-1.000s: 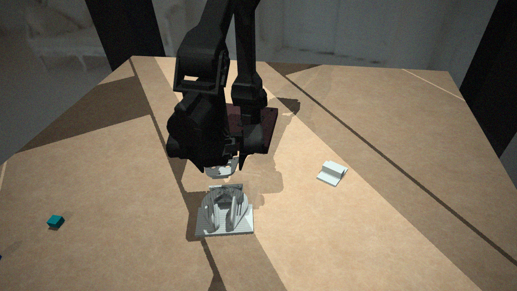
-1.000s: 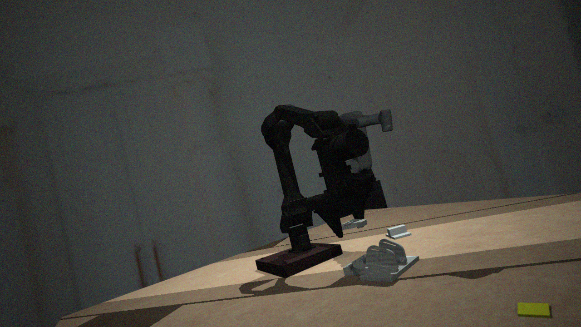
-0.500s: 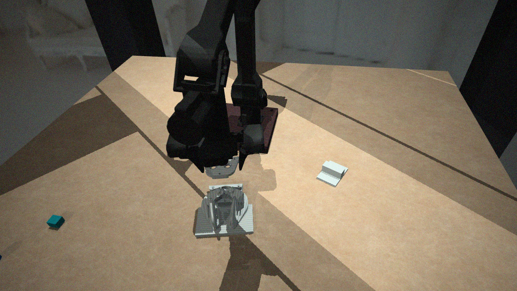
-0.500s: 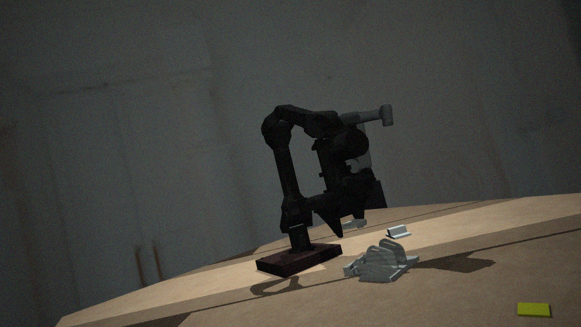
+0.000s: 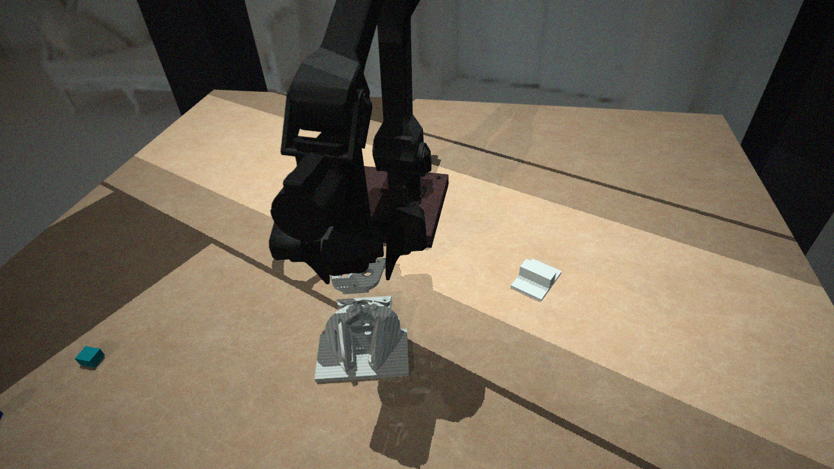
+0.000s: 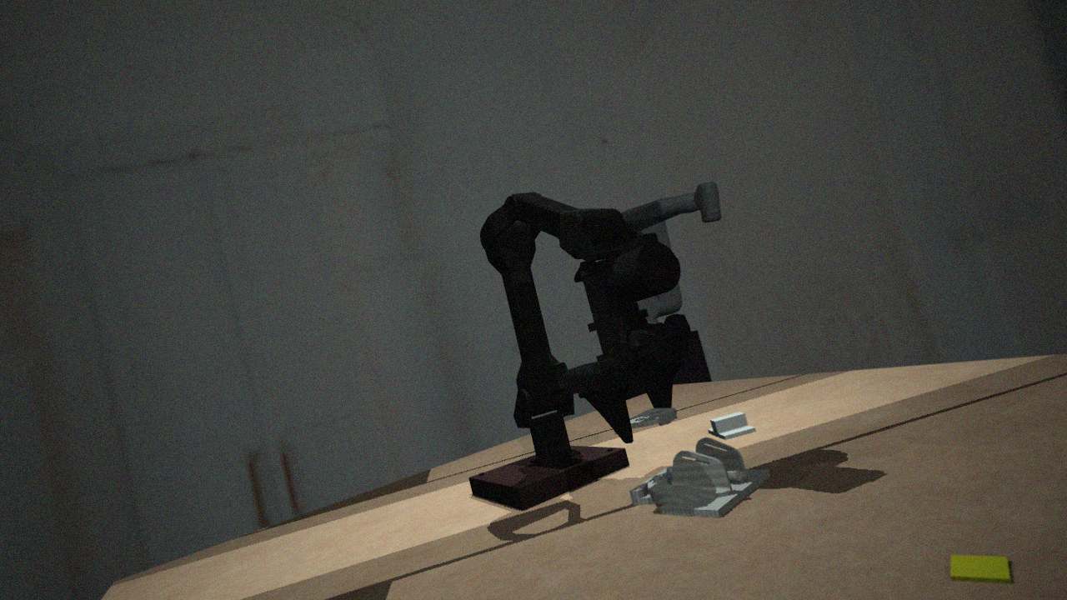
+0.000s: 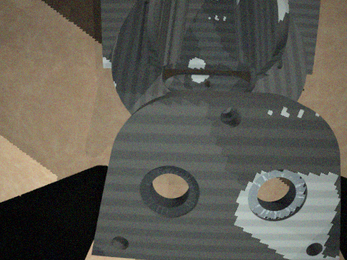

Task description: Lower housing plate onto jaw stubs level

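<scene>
My gripper (image 5: pixel 357 279) (image 6: pixel 646 422) (image 7: pixel 215 182) is shut on the housing plate (image 5: pixel 352 283) (image 6: pixel 653 416) (image 7: pixel 202 144), a grey plate with two large holes and a rounded far edge. One finger is at each side of the plate. The plate is in the air behind the grey base (image 5: pixel 332 373) (image 6: pixel 693 512) (image 7: pixel 311 54), not resting on it. Two upright slotted curved walls stand on the base. Small parts lie at its back end (image 5: pixel 364 301), but the jaws' pins and stubs are hard to make out in shadow. In the wrist view the plate's far edge overlaps the base assembly.
A pale stepped bracket (image 5: pixel 536 279) (image 6: pixel 731 426) lies on the table to the right in the top view. A teal block (image 5: pixel 89 356) lies at the left there. A yellow block (image 6: pixel 979 567) lies near the front in the exterior view. The dark red robot base (image 5: pixel 437 200) (image 6: pixel 552 479) is behind.
</scene>
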Controlling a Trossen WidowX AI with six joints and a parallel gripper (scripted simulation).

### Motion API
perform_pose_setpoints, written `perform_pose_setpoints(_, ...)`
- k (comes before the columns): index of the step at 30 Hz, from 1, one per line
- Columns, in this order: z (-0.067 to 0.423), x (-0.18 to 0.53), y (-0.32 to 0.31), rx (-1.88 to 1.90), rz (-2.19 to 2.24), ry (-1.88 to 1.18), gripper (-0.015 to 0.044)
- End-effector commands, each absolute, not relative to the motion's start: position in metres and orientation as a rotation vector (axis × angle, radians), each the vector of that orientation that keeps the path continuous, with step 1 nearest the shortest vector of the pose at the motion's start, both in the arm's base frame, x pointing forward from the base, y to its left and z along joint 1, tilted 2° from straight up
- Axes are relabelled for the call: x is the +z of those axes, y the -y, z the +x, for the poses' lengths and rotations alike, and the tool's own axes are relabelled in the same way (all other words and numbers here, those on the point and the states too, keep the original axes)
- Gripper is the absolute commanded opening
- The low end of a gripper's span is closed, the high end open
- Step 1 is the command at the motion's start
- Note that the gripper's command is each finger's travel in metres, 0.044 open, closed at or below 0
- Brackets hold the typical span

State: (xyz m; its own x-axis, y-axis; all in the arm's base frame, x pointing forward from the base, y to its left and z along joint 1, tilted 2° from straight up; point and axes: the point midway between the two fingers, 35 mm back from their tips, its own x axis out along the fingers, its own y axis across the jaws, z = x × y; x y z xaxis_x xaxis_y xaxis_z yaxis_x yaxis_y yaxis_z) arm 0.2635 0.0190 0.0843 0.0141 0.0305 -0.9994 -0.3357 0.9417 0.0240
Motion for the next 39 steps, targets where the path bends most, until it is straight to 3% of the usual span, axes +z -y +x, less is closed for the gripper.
perform_pose_setpoints(1,0.263,0.077,-0.019,0.284,-0.243,-1.542,0.0351)
perform_pose_setpoints(39,0.261,0.031,-0.020,0.284,-0.243,-1.542,0.0351)
